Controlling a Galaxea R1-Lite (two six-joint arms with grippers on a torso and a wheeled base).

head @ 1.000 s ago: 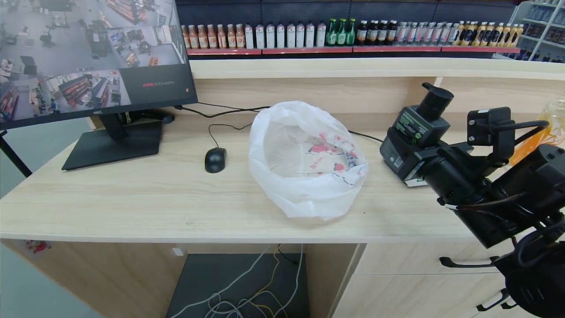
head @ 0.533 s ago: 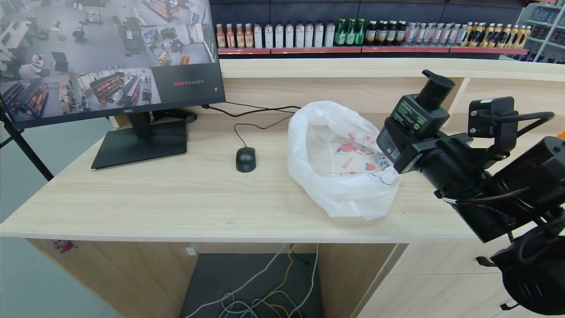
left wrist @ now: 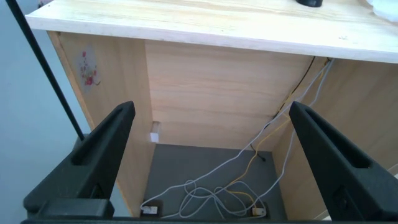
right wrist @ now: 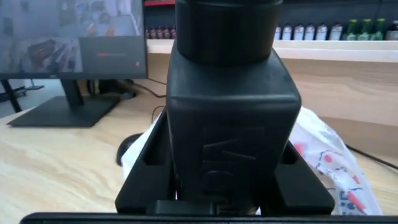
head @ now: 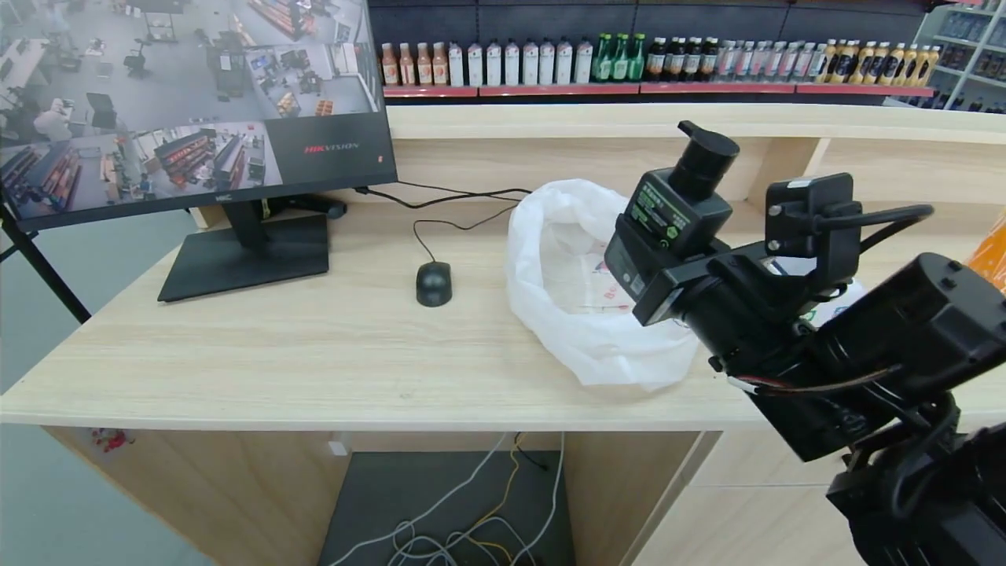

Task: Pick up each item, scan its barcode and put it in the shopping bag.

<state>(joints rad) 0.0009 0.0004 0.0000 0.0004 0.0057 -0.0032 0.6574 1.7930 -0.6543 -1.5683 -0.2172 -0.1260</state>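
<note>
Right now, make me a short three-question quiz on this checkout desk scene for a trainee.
1. True or false: the right gripper is shut on the black bottle.
2. What lies on the desk between the monitor stand and the shopping bag? A) mouse B) keyboard C) calculator
3. Fill the gap: the left gripper, down in front of the desk's cable space, is ___ (open or shut).

Key: 1 true; 2 A; 3 open.
</note>
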